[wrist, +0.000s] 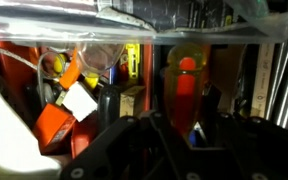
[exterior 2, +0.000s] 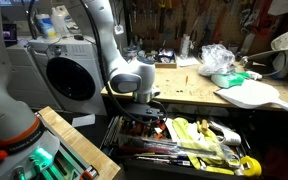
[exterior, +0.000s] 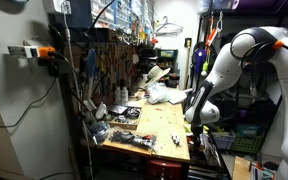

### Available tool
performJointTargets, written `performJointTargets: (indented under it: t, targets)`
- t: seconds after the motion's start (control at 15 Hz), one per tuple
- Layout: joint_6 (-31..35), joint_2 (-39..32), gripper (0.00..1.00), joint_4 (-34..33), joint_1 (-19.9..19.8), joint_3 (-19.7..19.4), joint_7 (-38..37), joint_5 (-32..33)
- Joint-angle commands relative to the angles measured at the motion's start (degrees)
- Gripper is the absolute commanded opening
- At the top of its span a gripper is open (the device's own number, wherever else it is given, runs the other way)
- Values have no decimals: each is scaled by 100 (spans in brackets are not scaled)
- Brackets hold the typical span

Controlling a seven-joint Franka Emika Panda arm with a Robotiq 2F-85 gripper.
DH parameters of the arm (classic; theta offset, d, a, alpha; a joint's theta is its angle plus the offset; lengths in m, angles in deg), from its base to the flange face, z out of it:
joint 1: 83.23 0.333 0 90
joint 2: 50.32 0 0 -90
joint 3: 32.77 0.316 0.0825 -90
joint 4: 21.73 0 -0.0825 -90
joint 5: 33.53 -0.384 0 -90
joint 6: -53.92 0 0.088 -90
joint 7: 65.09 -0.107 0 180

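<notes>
Tool drawer (exterior 2: 154,160) beneath downward-pointing claw (exterior 2: 142,122)

A workshop is shown — tools are hung on a wall rack (exterior: 109,60) above a wooden workbench (exterior: 164,120), and an open drawer (exterior 2: 114,140) is packed with hand tools (exterior 2: 199,135).

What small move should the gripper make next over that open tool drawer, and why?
Probably opening the jaws to let go of the orange-handled tool. The gripper hangs over the open drawer, and the wrist view shows that tool between the jaws, roughly centred and most likely gripped. Whether the jaws hold it firmly is unclear.
</notes>
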Motion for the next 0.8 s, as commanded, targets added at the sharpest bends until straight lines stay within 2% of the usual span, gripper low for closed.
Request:
performJointTargets:
  t: [0.0,0.6,0.67,0.73]
  targets:
    - [374,-208,10,-110,-243,319,85,-188]
    - [793,-422,10,-184,-730,1023,289,-166]
    - [793,-424,60,-175,-807,1085,352,-160]
    - [821,-424,62,-161,-854,1116,395,-131]
